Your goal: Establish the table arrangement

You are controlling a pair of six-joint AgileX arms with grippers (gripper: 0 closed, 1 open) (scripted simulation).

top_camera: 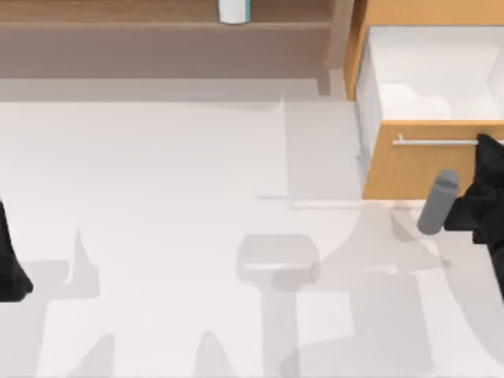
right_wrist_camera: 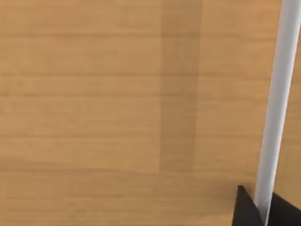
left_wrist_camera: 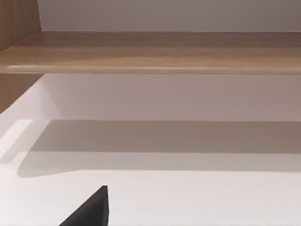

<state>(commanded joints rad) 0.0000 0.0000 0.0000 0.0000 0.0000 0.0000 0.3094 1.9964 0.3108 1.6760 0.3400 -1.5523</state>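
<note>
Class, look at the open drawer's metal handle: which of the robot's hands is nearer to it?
The right hand. It sits right at the handle of the open drawer; the left hand is parked far across the table.

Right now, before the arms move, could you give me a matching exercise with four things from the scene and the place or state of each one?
Things:
1. drawer
2. wooden shelf
3. left hand
4. right hand

Places or states:
A. parked at the left edge of the table
B. along the back of the table, on the left
C. pulled open, at the back right
D. closed on the drawer handle

Pairs: 1-C, 2-B, 3-A, 4-D
</note>
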